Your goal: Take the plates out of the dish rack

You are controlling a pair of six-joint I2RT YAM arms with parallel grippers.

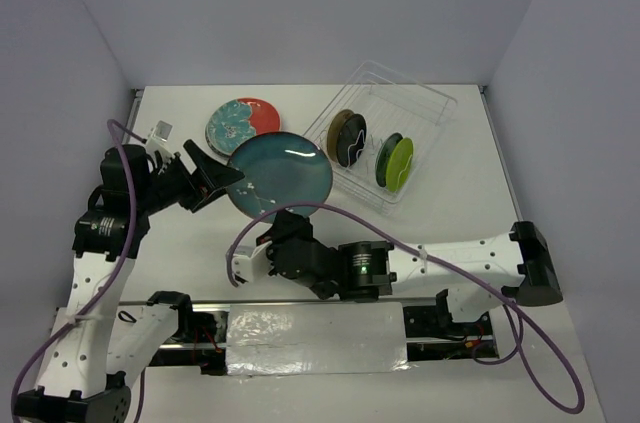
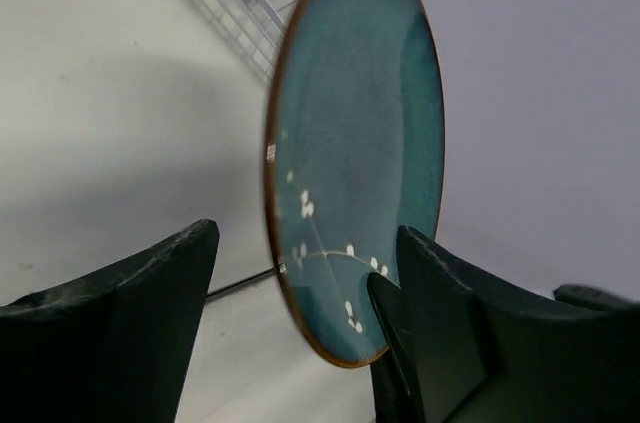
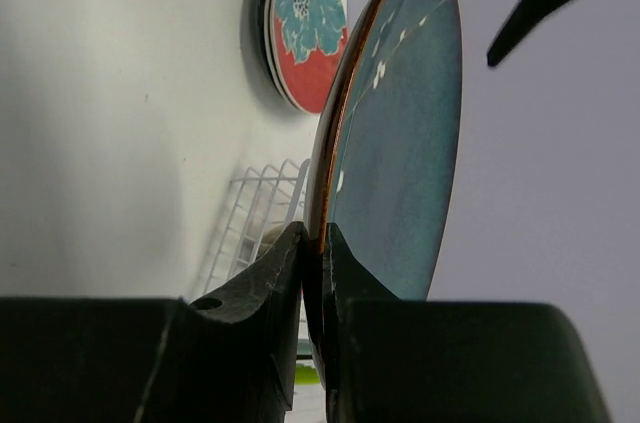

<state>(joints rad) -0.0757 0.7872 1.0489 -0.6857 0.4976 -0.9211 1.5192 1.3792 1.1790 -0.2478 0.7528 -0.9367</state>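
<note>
Clamping one teal plate (image 1: 280, 175) in right pincer (image 1: 265, 227), left pincer (image 1: 222, 184) apart, four plates (image 1: 349, 139) in dish rack (image 1: 432, 103)

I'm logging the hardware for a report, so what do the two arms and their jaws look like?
Both the left arm and right arm have white perforated links, black joint housings and black jaws. A purple cable loops along each. A small green light glows on the right arm's black housing.
</note>
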